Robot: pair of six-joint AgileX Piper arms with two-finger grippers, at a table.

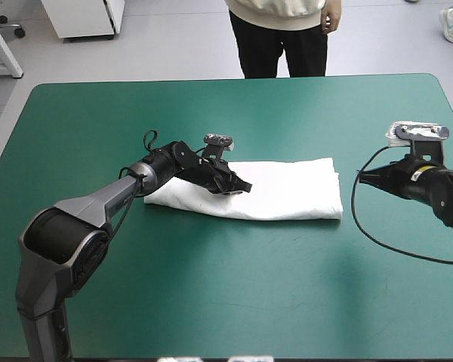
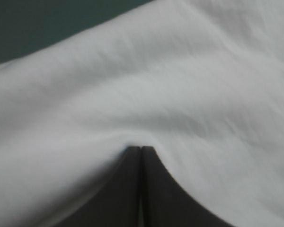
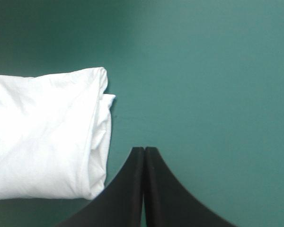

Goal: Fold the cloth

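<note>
We see the T-shirt (image 1: 287, 188) lying as a long folded bundle near the middle of the desk (image 1: 211, 302), its length running left to right on the teal-green cover. Our left pincer (image 1: 240, 185) sits on the bundle's left part with its black fingers together. The joined tip is pushed into the white cloth, and a shallow dimple forms around it. We see no cloth between the fingers. Our right pincer (image 1: 362, 178) is also together, over bare cover just beside the bundle's right end and not touching it.

The main risk, as we judge it, lies in the left tip. If it moves sideways while pressed down, it would likely drag only the top layer over those below and skew the fold. A harder push could slide the whole bundle, since nothing pins the other end. The right end shows stacked layers with one edge poking out slightly, and a careless approach there could catch that edge and fan the layers open. With both pincers together, any grab must begin by parting them, or they would merely shove the cloth.
</note>
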